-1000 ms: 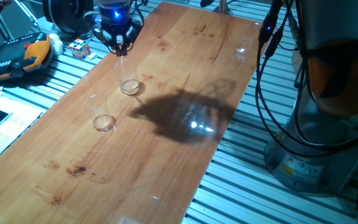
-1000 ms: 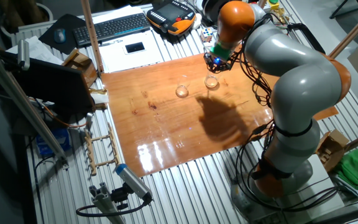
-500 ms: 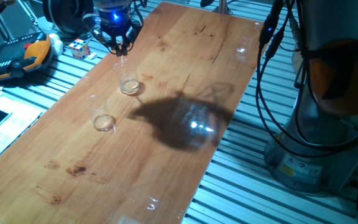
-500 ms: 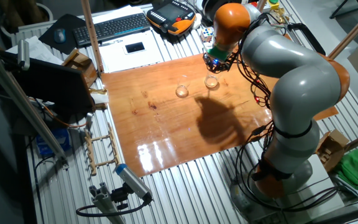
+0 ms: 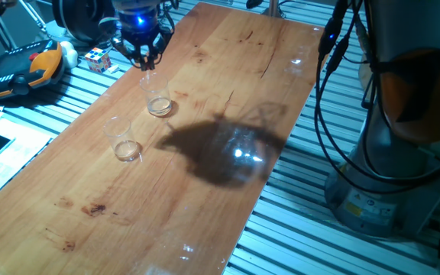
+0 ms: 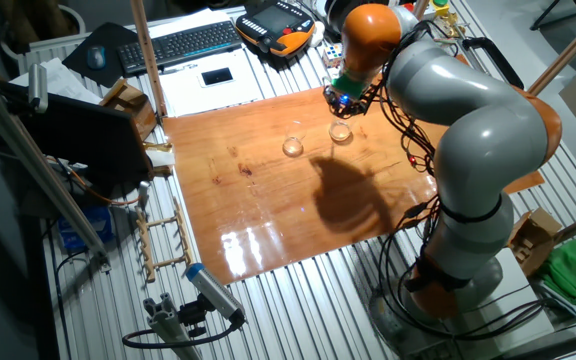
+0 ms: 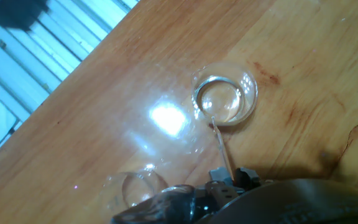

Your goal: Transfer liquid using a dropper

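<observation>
Fingers: the black fingers (image 5: 145,56) of the two-finger gripper (image 5: 145,63) point down over the far end of the table; in the hand view they are blurred dark shapes at the lower edge, closed on the top of the thin clear dropper tube (image 7: 221,149).
Gripper position: above the nearer-to-arm tumbler, seen also from the other fixed view (image 6: 345,103).
Dropper count: one; the bulb end is hidden among the fingers and cannot be made out.
Dropper axis: long axis runs along the fingers, roughly upright; in the hand view its tip points toward the rim of the glass below, at the near edge of the opening.
Tumblers: two clear glass tumblers, both upright, standing apart on the wood: one under the gripper (image 5: 157,95), one further along the table (image 5: 123,138).
Liquid: a thin pale layer (image 7: 224,102) shows faintly at the bottom of the tumbler under the dropper; whether the tube holds any cannot be told.
Surface: one long varnished wooden tabletop (image 5: 228,69) on a slatted metal bench, bearing the arm's dark shadow (image 5: 220,149).
</observation>
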Controlling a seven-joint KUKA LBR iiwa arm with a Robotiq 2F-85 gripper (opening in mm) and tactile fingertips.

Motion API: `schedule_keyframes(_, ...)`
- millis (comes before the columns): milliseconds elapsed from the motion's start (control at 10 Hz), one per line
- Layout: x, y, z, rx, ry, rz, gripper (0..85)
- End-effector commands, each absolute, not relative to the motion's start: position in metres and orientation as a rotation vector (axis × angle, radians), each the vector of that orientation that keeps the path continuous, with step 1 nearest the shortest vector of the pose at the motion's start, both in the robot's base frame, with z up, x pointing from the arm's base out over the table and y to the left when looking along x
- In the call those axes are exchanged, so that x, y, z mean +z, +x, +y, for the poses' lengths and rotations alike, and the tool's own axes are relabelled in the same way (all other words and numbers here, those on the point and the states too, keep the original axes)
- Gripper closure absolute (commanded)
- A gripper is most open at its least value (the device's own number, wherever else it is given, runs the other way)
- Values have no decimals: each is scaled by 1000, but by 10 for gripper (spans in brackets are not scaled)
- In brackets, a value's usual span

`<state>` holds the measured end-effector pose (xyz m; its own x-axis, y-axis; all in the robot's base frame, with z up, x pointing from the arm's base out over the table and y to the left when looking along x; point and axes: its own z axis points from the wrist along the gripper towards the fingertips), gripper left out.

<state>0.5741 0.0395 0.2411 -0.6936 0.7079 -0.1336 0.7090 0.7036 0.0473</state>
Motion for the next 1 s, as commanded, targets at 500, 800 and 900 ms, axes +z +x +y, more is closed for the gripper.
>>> schedule_keyframes(500,227,566,92,63,1129,2774,690)
schedule_keyframes(800,224,562,94,62,1139,2781,690)
schedule_keyframes(900,223,563,91,65,1141,2784,690)
